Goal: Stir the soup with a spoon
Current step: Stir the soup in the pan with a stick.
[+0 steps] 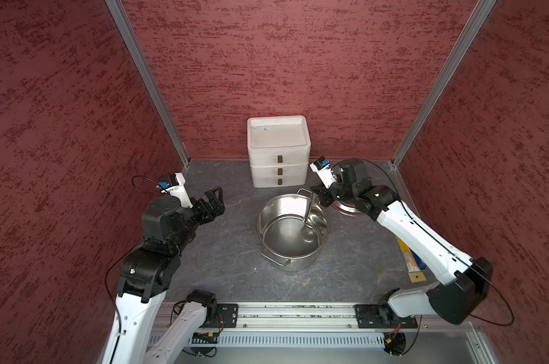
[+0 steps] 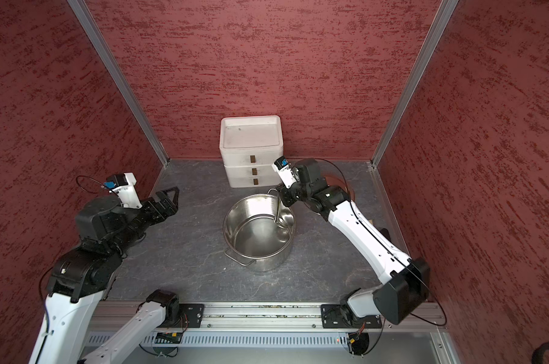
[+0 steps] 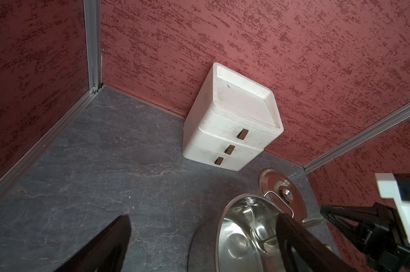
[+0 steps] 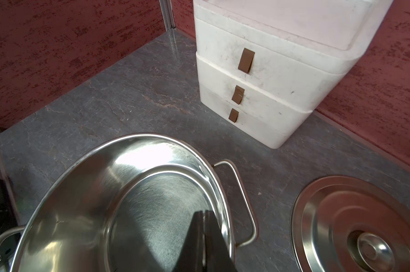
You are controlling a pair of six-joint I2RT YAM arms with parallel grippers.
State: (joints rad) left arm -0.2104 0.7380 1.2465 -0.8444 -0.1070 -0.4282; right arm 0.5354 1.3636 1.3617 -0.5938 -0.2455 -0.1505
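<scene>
At the left of the frame the left gripper (image 1: 214,201) hangs wide open over the worktop (image 1: 229,252). It holds nothing and is well apart from the pot (image 1: 298,263). So nothing keeps the pot in place, and it could slide if the spoon pushes hard on its wall. In the middle of the frame the spoon (image 1: 310,208) stands steep inside the pot, close to the right wall, with its bowl down low. Just right of it, the right gripper (image 1: 316,191) is clamped tight on the top of the handle. The handle is thin and smooth, so it could twist or slip out. Further right the lid (image 4: 340,212) lies flat near the pot, under the arm, and a wide stir could bump it.
</scene>
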